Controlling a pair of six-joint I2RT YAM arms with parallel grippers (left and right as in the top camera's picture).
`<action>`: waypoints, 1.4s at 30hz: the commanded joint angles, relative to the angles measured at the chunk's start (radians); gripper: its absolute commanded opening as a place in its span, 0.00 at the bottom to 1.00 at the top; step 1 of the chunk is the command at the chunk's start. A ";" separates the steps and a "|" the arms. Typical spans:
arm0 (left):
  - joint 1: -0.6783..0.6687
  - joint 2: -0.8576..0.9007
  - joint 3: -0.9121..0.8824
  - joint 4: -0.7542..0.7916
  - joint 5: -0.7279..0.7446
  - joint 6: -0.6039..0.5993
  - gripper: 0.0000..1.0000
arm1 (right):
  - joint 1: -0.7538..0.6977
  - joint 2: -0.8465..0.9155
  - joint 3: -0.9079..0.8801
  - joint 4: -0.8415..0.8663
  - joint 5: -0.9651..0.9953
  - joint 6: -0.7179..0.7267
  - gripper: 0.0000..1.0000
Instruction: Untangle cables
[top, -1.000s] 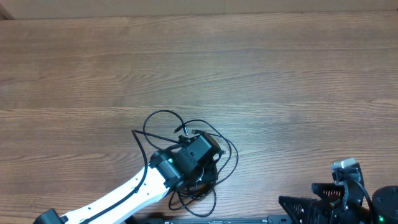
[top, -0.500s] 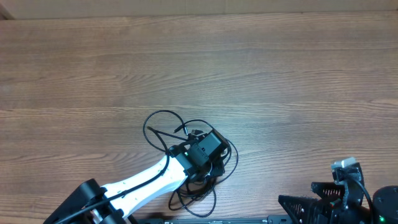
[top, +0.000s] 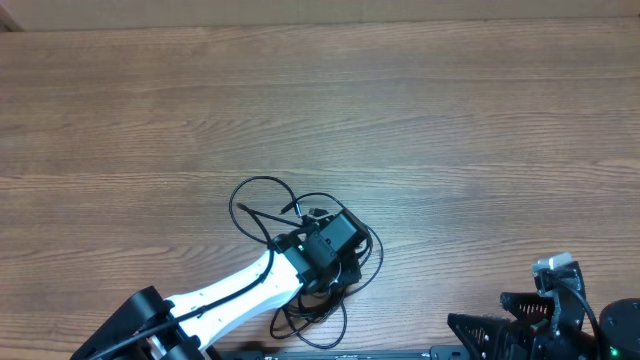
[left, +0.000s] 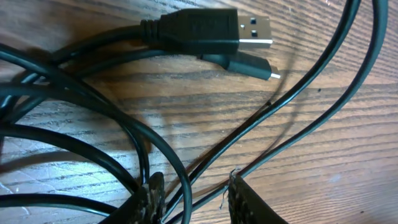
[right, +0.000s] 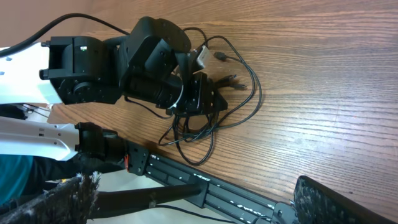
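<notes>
Left end effector (left: 193, 202), spread and pinching nothing, sits right on the knot of cables (left: 186, 28) with two thin strands running out between its fingers, while the right end effector (top: 490, 328), also spread, is well apart from that knot.

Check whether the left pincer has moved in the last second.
Yes. The left pincer shifted slightly right over the cables, whose upper-left loop stayed put.

Core of the cables (left: 199, 28) beneath the left gripper (left: 193, 205) in its wrist view; its fingertips (left: 252, 208), astride the cables, half off-frame.
</notes>
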 joint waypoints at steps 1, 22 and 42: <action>-0.024 0.005 -0.005 0.002 -0.037 -0.003 0.31 | -0.001 -0.001 0.015 0.009 -0.007 0.001 1.00; -0.030 0.088 0.025 0.098 -0.025 0.064 0.04 | -0.001 -0.001 0.015 0.010 -0.050 0.001 1.00; 0.279 -0.320 0.554 -0.030 0.192 0.591 0.04 | -0.001 0.001 0.002 0.239 -0.090 0.009 1.00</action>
